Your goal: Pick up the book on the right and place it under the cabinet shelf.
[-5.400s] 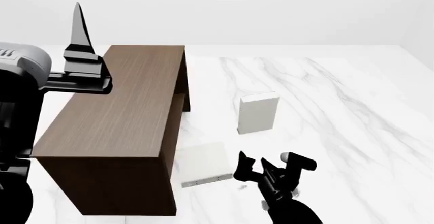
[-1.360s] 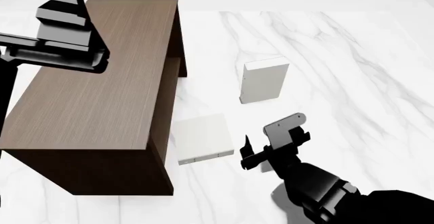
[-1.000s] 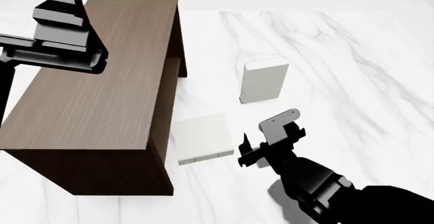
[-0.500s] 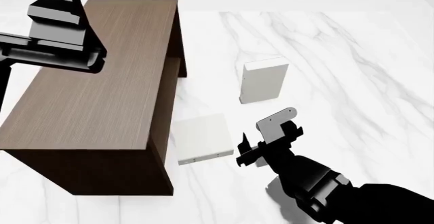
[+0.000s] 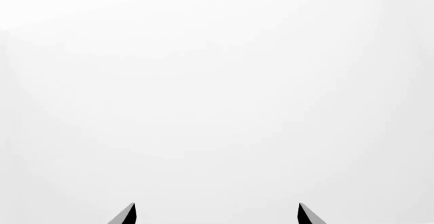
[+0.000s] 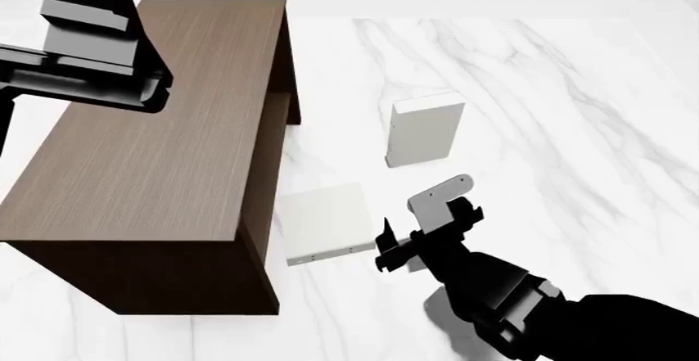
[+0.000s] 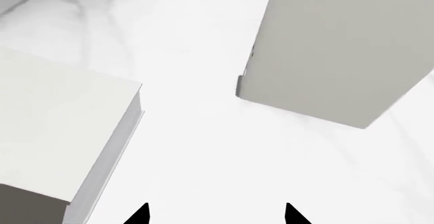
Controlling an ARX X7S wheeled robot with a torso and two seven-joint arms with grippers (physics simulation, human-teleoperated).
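A second pale grey-white book point(image 6: 326, 223) is seen lying flat on the white marbled floor point(image 6: 546, 107), just beside the open front of the dark wood furniture, with its page edges shown in the right wrist view.

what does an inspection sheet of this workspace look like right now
surface: white marble-veined floor, bare around the items.
job's things: thin pale grey-white rectangular book on the right stands upright, apart from the cabinet; long dark brown wood-grain box cabinet has its open side facing the books; its inner shelf is barely visible.
clutter: a second look-alike pale book lies flat beside the cabinet's open side.
grippers: right gripper, jaws open, empty, low between the two books; left gripper raised over the cabinet, its tips apart in the left wrist view, holding nothing.
cables: nothing seen.
surroundings: plain pale walls only.
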